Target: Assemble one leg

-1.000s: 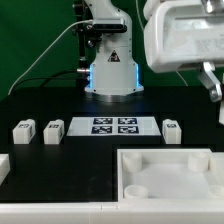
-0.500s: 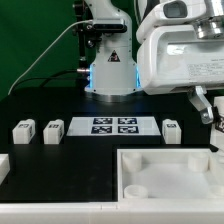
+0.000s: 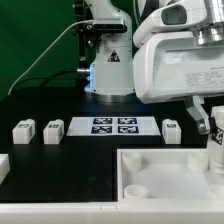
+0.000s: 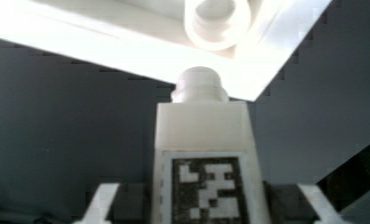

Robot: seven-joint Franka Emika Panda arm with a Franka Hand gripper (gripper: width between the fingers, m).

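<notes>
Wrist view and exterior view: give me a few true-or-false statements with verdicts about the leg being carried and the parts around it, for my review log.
1. The end effector grips the held leg. True.
2. The held leg's peg already sits inside the tray's socket. False: the socket is empty and the peg is short of it.
3. Three loose legs lie on the table. True.
4. The marker board lies inside the tray. False: it lies on the table, between the loose legs.
</notes>
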